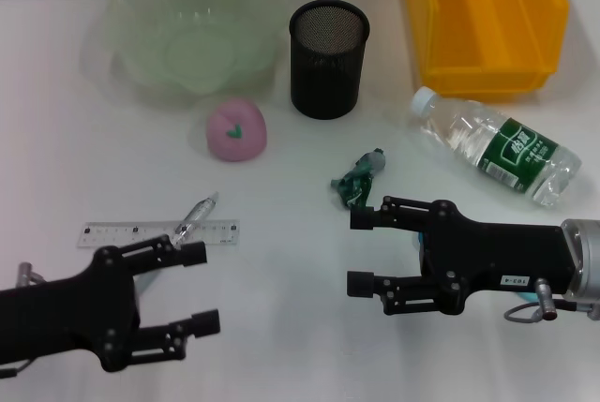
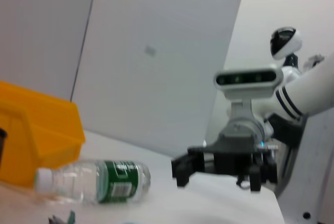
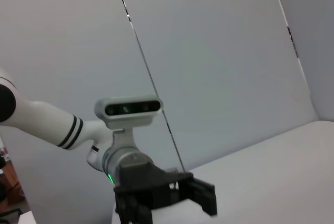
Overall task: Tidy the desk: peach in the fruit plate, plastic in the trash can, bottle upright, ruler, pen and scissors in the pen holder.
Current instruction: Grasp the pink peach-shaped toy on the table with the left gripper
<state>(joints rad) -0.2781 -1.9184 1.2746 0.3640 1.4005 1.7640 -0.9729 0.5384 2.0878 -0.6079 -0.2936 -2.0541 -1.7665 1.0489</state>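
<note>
Both grippers are hovering low over the table (image 1: 37, 140), left gripper (image 1: 197, 290) and right gripper (image 1: 361, 252) each with fingers spread, holding nothing. Bottle (image 1: 495, 146) is lying flat, green label unreadable. Peach (image 1: 237, 128) is sitting beside the fruit plate (image 1: 187, 32); pen (image 1: 195, 219) crossing ruler (image 1: 155, 233); crumpled plastic (image 1: 359, 180) near pen holder (image 1: 328, 58).

We could read nothing for certain: the bottle (image 1: 495, 146) beyond the right gripper (image 1: 361, 252) bore a green label with illegible white characters.
</note>
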